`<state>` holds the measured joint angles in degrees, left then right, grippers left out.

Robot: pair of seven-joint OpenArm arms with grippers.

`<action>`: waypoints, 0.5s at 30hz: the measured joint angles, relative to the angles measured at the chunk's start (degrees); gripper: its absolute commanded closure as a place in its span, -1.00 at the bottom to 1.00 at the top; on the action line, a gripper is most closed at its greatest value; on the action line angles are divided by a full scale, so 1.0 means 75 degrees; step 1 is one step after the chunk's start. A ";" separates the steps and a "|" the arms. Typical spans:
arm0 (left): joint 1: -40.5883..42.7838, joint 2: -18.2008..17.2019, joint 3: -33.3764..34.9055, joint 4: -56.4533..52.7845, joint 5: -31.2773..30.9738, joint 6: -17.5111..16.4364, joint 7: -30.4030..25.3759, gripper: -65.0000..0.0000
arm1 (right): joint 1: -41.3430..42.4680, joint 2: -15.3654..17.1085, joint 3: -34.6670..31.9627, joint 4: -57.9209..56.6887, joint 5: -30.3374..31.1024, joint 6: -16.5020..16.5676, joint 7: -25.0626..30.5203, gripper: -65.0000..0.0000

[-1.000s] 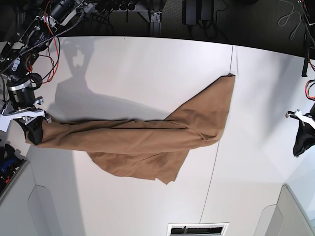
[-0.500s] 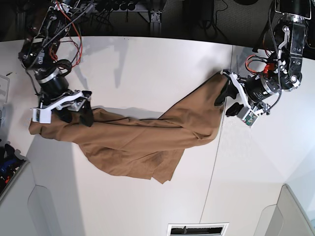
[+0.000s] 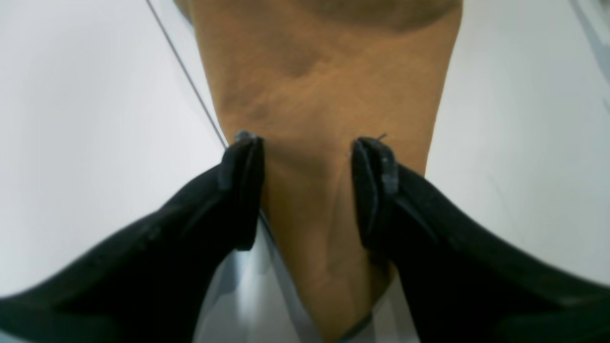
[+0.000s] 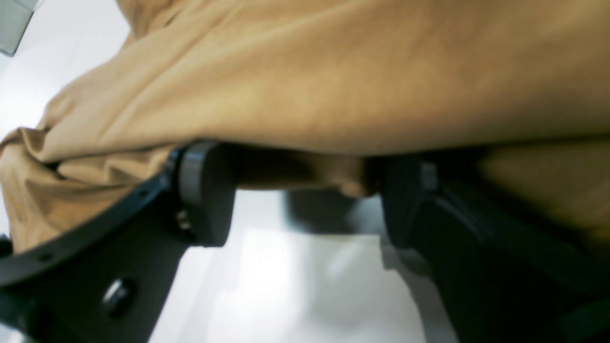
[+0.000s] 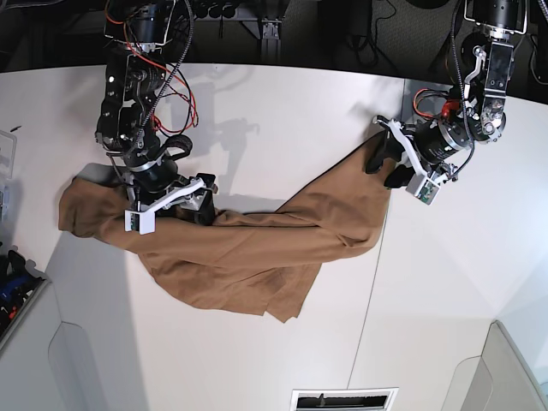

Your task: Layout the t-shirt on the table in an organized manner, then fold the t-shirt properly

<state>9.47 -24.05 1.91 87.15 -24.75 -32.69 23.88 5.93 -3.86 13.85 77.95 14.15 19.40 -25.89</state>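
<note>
With the tan-brown cotton t-shirt (image 5: 248,244) bunched across the white table (image 5: 282,111), I am laying out: both pincers, left (image 3: 307,183) and right (image 4: 305,190), stand apart, ungripped; next, clamp each on a cloth edge.

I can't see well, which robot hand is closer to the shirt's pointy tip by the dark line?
Left gripper: open over the t-shirt tip. Right gripper: open, far along it.

Robotics lab: exposed arm wiring (image 5: 175,81), white table (image 5: 274,111).
</note>
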 measured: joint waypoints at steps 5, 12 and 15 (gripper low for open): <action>-0.0038 0.0012 -0.0015 -0.0038 0.0358 0.0035 -0.0032 1.00 | 0.0402 -0.0143 0.0000 -0.0297 -0.0507 -0.0353 -0.0105 0.45; -0.0102 0.0035 -0.0070 -0.0035 0.0734 0.1110 -0.0361 1.00 | 0.0370 -0.0117 0.0000 -0.0204 -0.0653 0.0280 -0.0274 1.00; -0.0175 0.0032 -0.0472 0.0032 0.0909 0.1276 -0.0152 1.00 | 0.0224 -0.0125 0.0000 0.0510 -0.0635 0.0557 -0.0790 1.00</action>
<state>8.16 -23.81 -1.63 87.39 -17.93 -23.11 22.74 7.62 -4.80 13.85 81.78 9.39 23.57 -31.81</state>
